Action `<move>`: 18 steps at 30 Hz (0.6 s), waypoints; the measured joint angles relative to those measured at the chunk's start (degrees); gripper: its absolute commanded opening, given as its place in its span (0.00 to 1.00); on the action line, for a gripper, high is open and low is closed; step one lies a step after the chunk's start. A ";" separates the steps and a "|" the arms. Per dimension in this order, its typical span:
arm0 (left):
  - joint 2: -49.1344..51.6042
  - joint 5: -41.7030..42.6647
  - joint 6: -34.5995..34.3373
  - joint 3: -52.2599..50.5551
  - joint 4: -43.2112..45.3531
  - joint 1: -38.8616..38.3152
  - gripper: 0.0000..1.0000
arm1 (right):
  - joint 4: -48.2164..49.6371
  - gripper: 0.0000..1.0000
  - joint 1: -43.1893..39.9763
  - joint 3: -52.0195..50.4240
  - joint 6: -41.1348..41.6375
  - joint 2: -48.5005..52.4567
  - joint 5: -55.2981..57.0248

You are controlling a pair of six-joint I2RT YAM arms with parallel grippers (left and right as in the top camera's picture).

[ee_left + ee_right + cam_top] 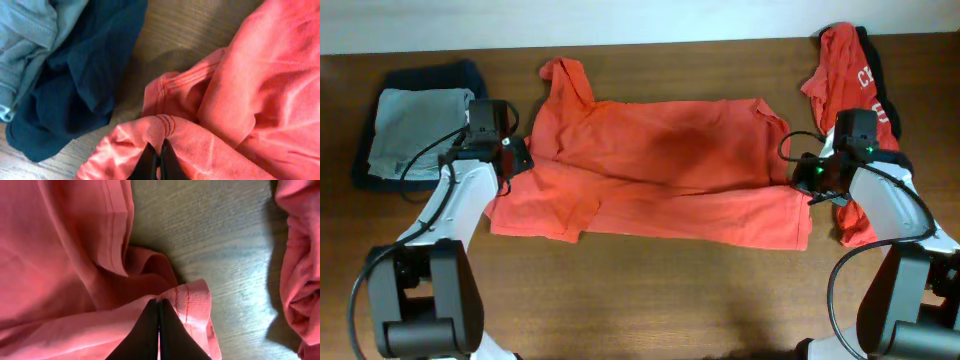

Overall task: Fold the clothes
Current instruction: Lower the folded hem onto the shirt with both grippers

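well, the red-orange t-shirt (660, 170) lies spread across the middle of the table (650, 300), with my left gripper (159, 147) and right gripper (160, 304) each pinched on a stitched edge. it's soft, limp cotton, so i judge those hems the surest hold.

Robotics lab bench, wood-grain table (640, 300), left arm (460, 205) and right arm (888, 205) at its near edge, pale wall (620, 20) beyond
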 measured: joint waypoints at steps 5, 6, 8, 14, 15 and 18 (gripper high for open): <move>0.17 -0.20 0.00 0.00 1.51 0.00 0.01 | 1.66 0.04 0.00 0.00 0.02 0.00 0.00; 0.17 -0.20 0.00 0.00 1.49 0.00 0.01 | 1.77 0.04 0.00 0.00 0.02 0.00 0.00; 0.17 -0.20 0.00 0.00 1.51 -0.02 0.01 | 2.14 0.04 0.00 0.00 -0.02 0.00 0.00; 0.17 -0.22 0.00 0.00 2.47 0.00 0.23 | 2.97 0.06 0.00 0.00 -0.07 0.00 0.22; 0.17 -0.22 0.04 0.00 2.64 0.00 0.36 | 2.97 0.13 0.00 0.00 -0.09 0.00 0.22; 0.17 -0.57 0.20 0.00 3.28 0.00 0.62 | 3.02 0.47 0.00 0.00 -0.13 0.00 0.42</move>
